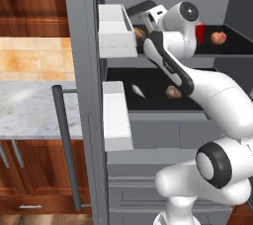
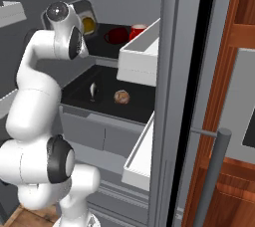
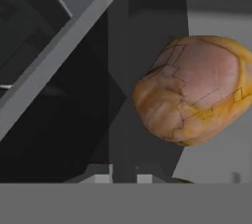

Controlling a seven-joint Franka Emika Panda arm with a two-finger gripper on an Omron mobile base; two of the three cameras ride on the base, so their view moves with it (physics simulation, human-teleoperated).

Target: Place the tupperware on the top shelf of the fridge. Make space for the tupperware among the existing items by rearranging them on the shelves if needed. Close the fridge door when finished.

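Hand view puts the tupperware (image 3: 197, 90) right up close, orange-brown roast chicken showing, sitting just past the gripper (image 3: 124, 178), whose fingers are apart; from these shots I can't tell if they're actually pinching the tub or just open next to it. From the left base view the tupperware (image 1: 140, 35) is at the left end of the top shelf (image 1: 232, 44), tucked against the white door bin (image 1: 116, 30) and mostly hidden behind the arm's wrist. Over on the right base view it shows as a grey tub with a yellow-orange blob (image 2: 88, 23) at the back of that same shelf. Also up there: a red can (image 1: 199, 32) and a red-orange apple (image 1: 218, 37), near each other toward the right. On the lower shelf (image 1: 118, 78) there's a white slender piece (image 1: 138, 91) and a brown round lump (image 1: 172, 92), a bit apart. The fridge (image 1: 84, 95) has both doors hanging open, with a marble counter (image 1: 29, 108) off to the left.
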